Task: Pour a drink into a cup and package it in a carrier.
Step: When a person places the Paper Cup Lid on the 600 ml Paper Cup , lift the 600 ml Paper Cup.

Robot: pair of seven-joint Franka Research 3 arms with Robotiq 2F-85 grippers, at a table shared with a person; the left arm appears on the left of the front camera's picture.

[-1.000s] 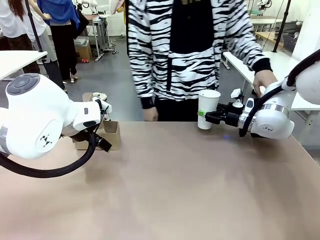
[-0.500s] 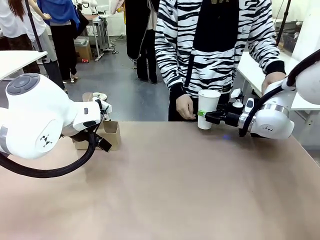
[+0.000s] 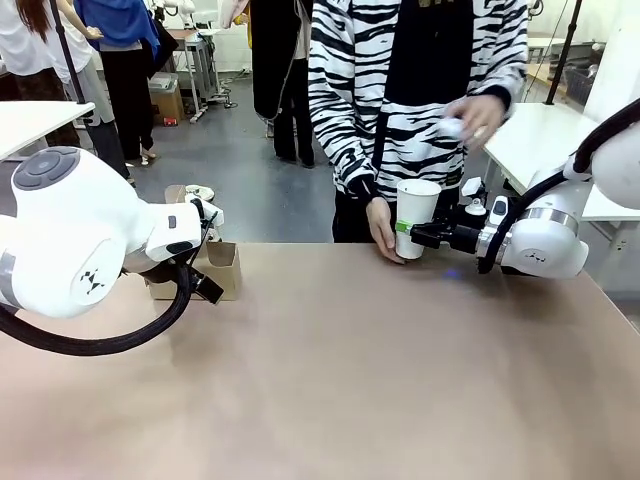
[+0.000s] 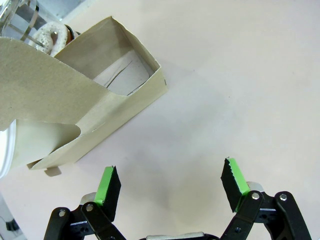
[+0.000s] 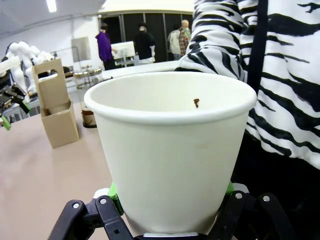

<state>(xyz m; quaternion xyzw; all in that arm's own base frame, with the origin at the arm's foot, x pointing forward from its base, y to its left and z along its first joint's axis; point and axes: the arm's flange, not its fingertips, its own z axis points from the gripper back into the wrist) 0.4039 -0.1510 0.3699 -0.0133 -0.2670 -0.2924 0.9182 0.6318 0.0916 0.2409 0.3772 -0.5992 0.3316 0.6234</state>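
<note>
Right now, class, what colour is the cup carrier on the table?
The cup carrier is plain brown cardboard, seen best in the left wrist view.

On the table [image 3: 350, 380], far left: carrier [image 3: 222, 268], upright, just ahead of the left gripper [image 4: 171, 169] — apart from it. Right of middle, by the far edge: cup [image 3: 416, 215], upright between the fingers of the right gripper [image 3: 412, 232]. Left of the cup, touching its lower part — a person's hand [image 3: 383, 232]; person behind the table.
</note>
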